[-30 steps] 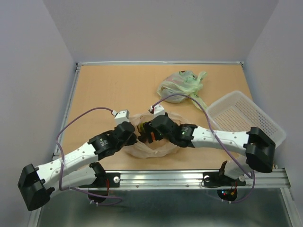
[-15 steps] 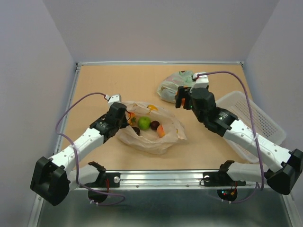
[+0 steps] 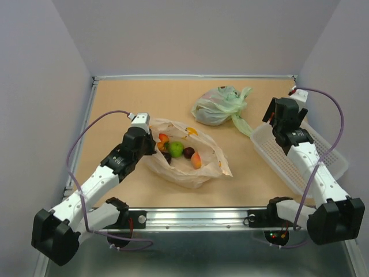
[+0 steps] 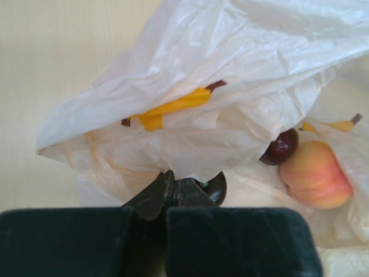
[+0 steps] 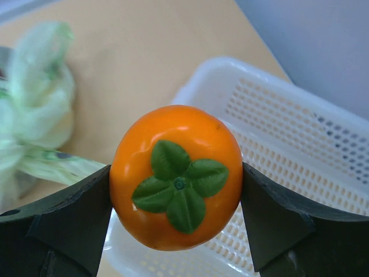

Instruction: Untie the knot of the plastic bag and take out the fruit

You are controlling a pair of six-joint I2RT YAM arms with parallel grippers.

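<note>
At tabletop (image 3: 115, 104) centre: plastic bag (image 3: 196, 170) lies with mouth open, knot gone. Left hand (image 4: 171, 187) pinched shut on bag edge at its 9 o'clock. Right hand (image 5: 176, 199) spread wide, clamping persimmon (image 5: 176, 167) over white basket (image 3: 314, 144) at 3 o'clock. Left inside: green fruit (image 3: 176, 149), plum (image 3: 188, 152), peach (image 3: 196, 160), more. Versus half second earlier: right hand swung from green bag (image 3: 216, 107) at 1 o'clock to basket.

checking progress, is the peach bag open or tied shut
Open: the plastic bag lies spread, green fruit and peach bare inside.
</note>
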